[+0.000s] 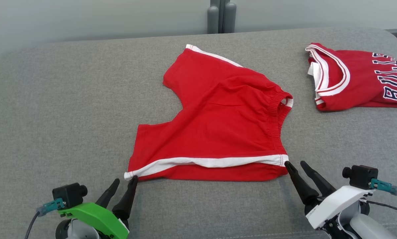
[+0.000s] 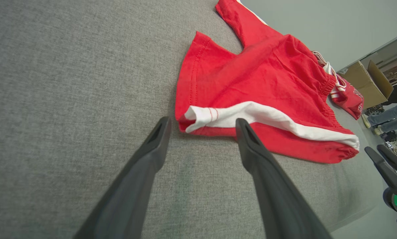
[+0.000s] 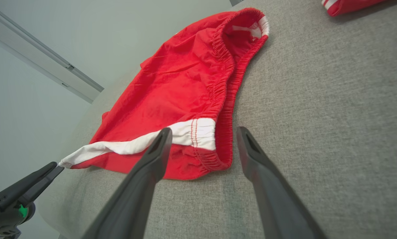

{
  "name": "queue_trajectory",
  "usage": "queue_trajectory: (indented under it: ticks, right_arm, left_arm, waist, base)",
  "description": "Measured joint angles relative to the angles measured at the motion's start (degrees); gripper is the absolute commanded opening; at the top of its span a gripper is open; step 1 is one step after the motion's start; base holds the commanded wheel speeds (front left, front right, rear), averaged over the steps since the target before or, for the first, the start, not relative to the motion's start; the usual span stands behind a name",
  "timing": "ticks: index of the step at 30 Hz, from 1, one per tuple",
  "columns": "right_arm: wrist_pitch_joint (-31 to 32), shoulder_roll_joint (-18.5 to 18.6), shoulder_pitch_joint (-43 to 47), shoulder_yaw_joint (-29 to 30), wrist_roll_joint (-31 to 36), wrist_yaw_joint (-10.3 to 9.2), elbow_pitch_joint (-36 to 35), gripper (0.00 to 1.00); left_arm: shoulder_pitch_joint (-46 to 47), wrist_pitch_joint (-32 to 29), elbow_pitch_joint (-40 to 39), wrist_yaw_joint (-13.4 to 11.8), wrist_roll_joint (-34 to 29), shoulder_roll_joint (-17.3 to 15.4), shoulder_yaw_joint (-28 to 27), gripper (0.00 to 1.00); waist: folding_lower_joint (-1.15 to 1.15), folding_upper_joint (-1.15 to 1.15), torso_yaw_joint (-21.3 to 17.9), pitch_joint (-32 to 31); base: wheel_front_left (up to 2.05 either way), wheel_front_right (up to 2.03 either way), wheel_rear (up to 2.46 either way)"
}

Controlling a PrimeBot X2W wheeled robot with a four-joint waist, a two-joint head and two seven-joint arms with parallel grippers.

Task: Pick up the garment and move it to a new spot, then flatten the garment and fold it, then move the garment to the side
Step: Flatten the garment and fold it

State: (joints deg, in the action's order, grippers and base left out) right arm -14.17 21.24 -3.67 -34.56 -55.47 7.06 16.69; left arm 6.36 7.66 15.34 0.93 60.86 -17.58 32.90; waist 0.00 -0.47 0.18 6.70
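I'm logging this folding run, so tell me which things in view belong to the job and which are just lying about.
Part of the job:
- shorts, spread out
- left gripper, open at the hem corner
- right gripper, open at the waistband corner

Just lying about:
- jersey, folded, at the right
- box, beyond the table

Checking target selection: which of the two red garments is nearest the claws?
The red shorts with the white side stripe, centre; the lettered jersey lies apart at far right.
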Motion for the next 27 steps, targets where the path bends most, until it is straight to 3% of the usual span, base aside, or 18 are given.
queue_trajectory:
  ticks: [27]
  right_arm:
    - [2.7,-2.0,-5.6,-3.0,0.0,0.00,5.3,1.00]
  left_arm:
    - [1.5,-2.9,0.8,-0.5,0.0,0.1,1.5,1.00]
  waist:
    - [0.00,0.00,0.0,0.4]
  base:
    - [0.00,0.00,0.00]
